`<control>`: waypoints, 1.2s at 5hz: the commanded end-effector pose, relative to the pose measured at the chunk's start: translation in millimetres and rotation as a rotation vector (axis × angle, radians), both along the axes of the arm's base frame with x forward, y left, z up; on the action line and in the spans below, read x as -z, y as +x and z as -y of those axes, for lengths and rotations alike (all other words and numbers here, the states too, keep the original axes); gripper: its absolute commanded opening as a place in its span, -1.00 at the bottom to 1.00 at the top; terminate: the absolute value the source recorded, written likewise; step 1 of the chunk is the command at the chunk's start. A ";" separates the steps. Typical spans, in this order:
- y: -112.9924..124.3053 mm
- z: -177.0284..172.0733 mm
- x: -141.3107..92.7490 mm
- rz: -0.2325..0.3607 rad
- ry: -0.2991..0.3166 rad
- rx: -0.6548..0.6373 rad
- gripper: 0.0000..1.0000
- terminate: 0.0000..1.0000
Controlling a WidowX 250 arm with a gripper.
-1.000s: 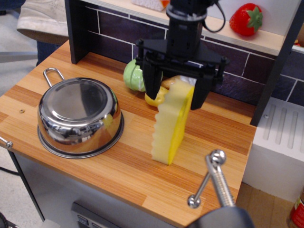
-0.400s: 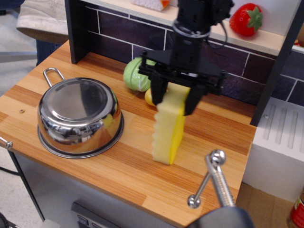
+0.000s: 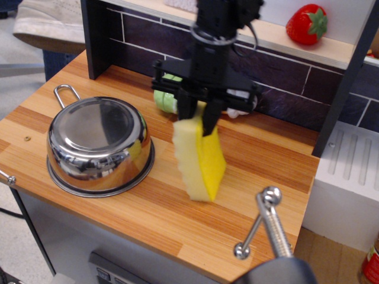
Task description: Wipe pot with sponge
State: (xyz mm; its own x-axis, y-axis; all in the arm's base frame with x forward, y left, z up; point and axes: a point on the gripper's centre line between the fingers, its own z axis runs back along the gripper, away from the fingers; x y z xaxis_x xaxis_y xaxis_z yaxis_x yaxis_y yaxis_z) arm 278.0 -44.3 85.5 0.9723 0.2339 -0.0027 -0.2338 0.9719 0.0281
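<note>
Observation.image: the tool (image 3: 198,118) grips the sponge (image 3: 199,158) by its top. Lift clear, carry left, press flat onto the upturned pot (image 3: 99,144).

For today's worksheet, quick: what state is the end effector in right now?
End effector: closed on the top of the yellow sponge, which hangs tilted beside the upside-down pot.

Red strawberry (image 3: 306,24) on the shelf (image 3: 331,52) — green vegetable (image 3: 164,96) on the wooden counter (image 3: 260,160).
</note>
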 end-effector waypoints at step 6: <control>-29.8 -103.5 -35.9 0.076 -0.030 -0.154 -1.00 -1.00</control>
